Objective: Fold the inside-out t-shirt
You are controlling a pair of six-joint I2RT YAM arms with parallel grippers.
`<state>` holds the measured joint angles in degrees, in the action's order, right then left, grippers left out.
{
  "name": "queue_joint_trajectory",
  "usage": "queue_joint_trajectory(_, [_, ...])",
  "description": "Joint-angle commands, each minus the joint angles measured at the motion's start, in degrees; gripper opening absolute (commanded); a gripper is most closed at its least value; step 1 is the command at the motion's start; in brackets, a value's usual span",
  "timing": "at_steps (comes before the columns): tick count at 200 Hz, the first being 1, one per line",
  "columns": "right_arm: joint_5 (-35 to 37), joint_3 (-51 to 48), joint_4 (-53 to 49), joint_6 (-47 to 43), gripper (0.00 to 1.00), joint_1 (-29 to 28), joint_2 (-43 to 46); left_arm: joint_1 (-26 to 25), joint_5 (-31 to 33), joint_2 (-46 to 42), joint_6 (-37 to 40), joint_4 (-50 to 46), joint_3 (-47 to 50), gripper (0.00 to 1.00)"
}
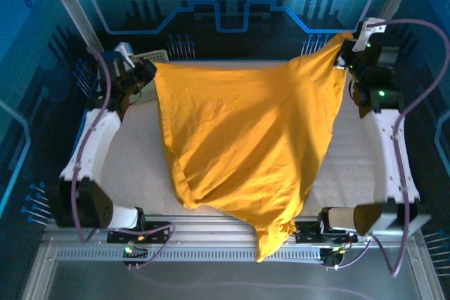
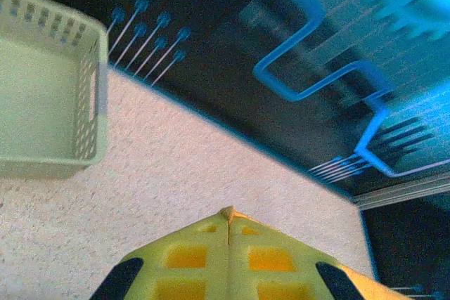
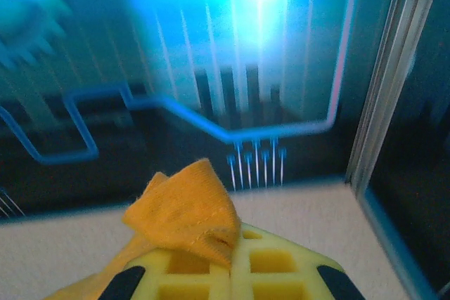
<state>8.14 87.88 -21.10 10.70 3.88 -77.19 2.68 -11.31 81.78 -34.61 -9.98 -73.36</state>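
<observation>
while both claws pinch its upper corners, the shirt (image 1: 239,138) hangs spread between them, from upper left to upper right of the top view. its body slopes down over the surface (image 1: 133,159) and a tail spills past the front rail (image 1: 211,224) at bottom centre. the left claw (image 1: 145,69) is clenched on one corner beside the basket (image 1: 153,56). the right claw (image 1: 344,53) is clenched on the other, nearer the top of the frame.

the weak point looks to be the left hold. in the left wrist view a mere sliver of orange peeks from the seam of the shut fingers (image 2: 211,244), so any pull that tightens the cloth could tug that corner free and drop the whole spread. the tail over the rail could also snag or drag as the shirt is laid down. a swing toward the left of the frame might catch the basket.

the right wrist view shows a fat bunch of cloth with a stitched hem standing above the fingers, a far deeper bite. the top view gives the full drape and the skewed, creased lower half, which neither wrist camera takes in.
</observation>
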Motion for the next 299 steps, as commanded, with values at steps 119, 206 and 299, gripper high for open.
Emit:
queue_joint_trajectory(119, [-6.79, -2.02, -9.63, 11.25, 0.77, -0.16, -9.82, -11.78, 9.33, 18.95, 5.17, -20.98, -15.43, 0.85])
queue_joint_trajectory(206, [-11.84, -20.2, -3.85, 22.69, 0.73, -4.51, -25.05, -19.48, 5.82, 33.34, 1.19, -15.04, -9.24, 0.8])
queue_joint_trajectory(299, [-7.53, 6.71, -11.77, 26.66, 0.73, 0.99, -48.18, -16.43, 7.39, 42.31, -2.6, -13.04, -12.92, 0.83])
